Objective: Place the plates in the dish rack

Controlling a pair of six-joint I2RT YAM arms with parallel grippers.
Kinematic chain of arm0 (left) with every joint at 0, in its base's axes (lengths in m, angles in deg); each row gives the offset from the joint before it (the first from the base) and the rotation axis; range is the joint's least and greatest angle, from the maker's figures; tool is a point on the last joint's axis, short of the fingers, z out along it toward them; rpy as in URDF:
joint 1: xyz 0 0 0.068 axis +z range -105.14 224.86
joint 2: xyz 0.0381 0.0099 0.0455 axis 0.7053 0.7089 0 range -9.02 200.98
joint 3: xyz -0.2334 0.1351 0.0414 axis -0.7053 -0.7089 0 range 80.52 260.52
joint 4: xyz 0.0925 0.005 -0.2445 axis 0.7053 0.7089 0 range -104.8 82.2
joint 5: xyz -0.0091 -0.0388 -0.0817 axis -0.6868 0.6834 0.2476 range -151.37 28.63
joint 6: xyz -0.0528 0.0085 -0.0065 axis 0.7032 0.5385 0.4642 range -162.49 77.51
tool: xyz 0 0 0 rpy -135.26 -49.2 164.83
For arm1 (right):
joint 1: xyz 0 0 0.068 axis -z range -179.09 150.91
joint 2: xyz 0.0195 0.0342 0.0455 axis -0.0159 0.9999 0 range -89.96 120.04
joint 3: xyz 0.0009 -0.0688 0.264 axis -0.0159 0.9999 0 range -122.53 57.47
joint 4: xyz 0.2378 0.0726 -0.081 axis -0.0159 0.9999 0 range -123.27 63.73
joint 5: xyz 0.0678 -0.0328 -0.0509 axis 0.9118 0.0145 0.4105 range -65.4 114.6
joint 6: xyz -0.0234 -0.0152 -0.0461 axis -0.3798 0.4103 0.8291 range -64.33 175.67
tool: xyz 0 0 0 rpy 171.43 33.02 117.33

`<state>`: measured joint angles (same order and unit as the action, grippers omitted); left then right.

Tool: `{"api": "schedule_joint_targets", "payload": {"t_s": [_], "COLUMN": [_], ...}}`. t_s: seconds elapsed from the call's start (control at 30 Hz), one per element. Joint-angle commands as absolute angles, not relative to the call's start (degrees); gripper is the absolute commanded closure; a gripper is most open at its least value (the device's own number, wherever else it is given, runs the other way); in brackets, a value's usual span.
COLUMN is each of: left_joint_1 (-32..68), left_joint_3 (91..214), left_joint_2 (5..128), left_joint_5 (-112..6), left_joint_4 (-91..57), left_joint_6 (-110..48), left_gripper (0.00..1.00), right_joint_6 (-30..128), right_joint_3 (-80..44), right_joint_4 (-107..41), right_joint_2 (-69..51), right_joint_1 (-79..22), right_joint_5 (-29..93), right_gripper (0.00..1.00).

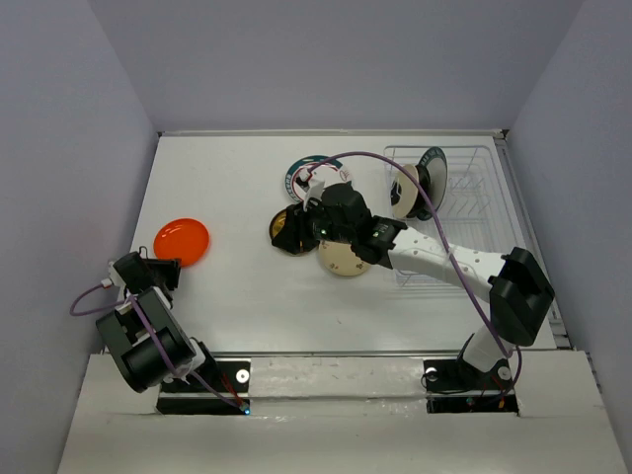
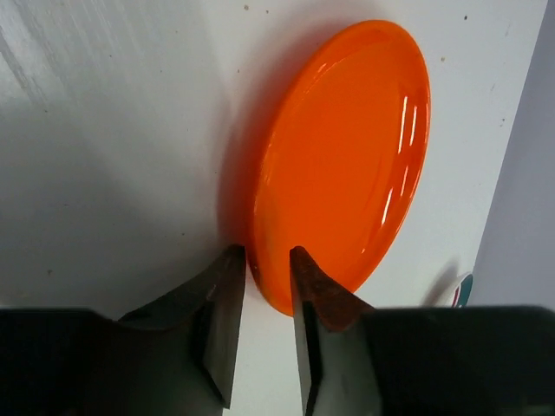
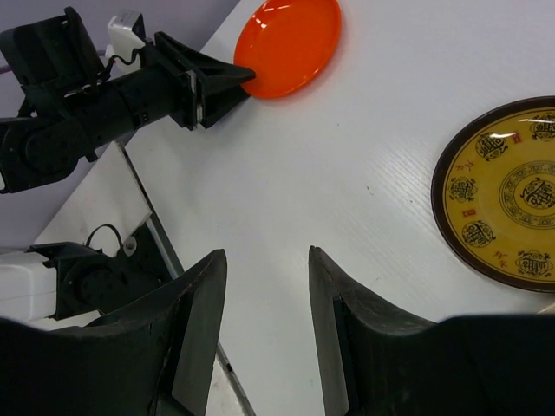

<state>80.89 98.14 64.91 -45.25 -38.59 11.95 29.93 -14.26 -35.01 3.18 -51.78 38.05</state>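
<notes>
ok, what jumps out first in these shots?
The orange plate on the left of the table, with the left gripper pinching its near rim. Next, the right gripper hangs open and empty over mid-table beside a mustard plate. At far right, the dish rack already has two plates standing in it.

L gripper (image 2: 266,253) straddles near rim of orange plate (image 2: 347,156) on white table (image 2: 104,130); firm grip unclear.
</notes>
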Motion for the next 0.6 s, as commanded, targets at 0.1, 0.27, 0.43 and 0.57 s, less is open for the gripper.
{"api": "schedule_joint_targets", "payload": {"t_s": [0.1, 0.27, 0.43, 0.57], "left_joint_1": [80.1, 79.5, 76.2, 69.6], "left_joint_3": [96.6, 96.4, 97.0, 98.5], "left_joint_2": [64.5, 58.2, 53.2, 49.8], "left_joint_5": [-45.5, -45.6, -43.4, -39.5], "left_joint_4": [-42.2, -42.2, -42.2, -42.1], "left_joint_6": [12.4, 11.0, 9.3, 7.5], "left_gripper": [0.9, 0.94, 0.94, 0.94], "right_joint_6": [29.8, 29.7, 29.5, 28.9], "right_joint_3": [-13.7, -13.3, -13.1, -13.5], "right_joint_4": [-37.9, -37.7, -37.0, -35.1], "right_joint_2": [2.3, 3.2, 2.4, 2.3], "right_joint_1": [-52.2, -52.2, -52.2, -48.8], "right_joint_5": [38.0, 36.5, 34.4, 34.3], "right_gripper": [0.52, 0.51, 0.48, 0.37]}}
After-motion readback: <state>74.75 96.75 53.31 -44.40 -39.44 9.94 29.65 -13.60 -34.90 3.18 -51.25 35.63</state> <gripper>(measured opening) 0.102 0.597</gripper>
